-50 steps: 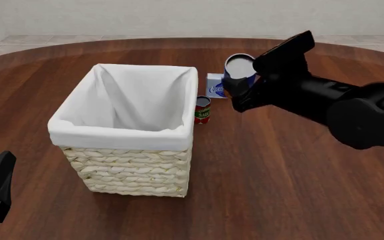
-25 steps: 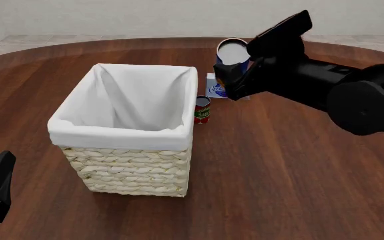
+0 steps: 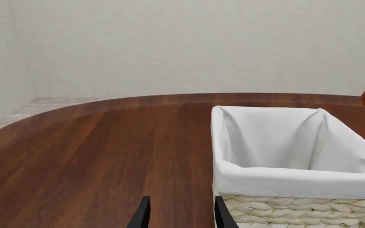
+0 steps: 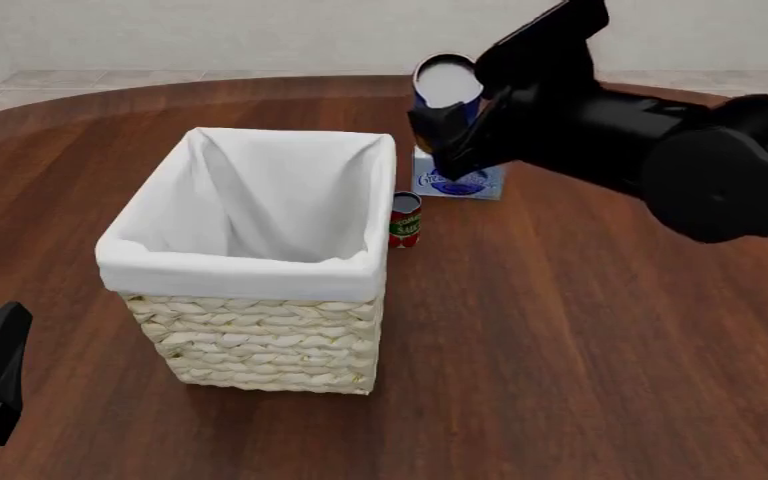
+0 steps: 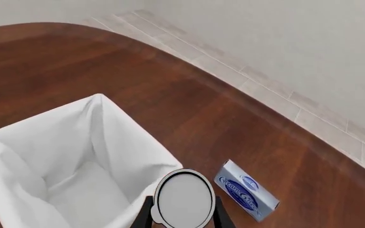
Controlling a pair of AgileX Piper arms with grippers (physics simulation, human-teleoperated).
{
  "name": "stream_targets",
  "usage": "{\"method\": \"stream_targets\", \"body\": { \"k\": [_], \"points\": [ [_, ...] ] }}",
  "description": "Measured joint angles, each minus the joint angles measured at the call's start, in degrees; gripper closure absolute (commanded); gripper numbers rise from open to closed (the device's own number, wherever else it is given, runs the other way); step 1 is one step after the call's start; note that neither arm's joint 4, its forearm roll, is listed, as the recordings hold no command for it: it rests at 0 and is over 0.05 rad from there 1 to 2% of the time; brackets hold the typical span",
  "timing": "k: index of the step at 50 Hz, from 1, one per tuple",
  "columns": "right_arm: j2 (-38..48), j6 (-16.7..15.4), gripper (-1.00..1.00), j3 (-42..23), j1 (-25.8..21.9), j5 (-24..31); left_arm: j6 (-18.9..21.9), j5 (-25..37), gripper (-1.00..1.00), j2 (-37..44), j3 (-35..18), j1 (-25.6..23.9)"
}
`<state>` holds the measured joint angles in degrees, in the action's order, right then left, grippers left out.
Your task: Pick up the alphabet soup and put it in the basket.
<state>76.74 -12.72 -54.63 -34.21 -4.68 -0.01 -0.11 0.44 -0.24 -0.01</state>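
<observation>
The right end effector grips the soup can in the air. The basket stands below and left of it, a red can and box beneath on the tabletop.

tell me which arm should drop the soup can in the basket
Right. Its gripper already holds the soup can in the air just beside the basket; the left gripper sits low at the near table edge, holding nothing.
</observation>
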Motion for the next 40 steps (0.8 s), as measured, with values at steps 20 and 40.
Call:
{"method": "stream_targets", "body": {
  "k": [20, 40],
  "points": [
    [2.0, -0.8, 1.0, -3.9, -1.8, 1.9, 0.0, 0.0, -1.0, 0.0, 0.0, 0.0],
    [3.0, -1.7, 1.0, -7.2, -4.2, 3.4, 0.0, 0.0, -1.0, 0.0, 0.0, 0.0]
  ]
}}
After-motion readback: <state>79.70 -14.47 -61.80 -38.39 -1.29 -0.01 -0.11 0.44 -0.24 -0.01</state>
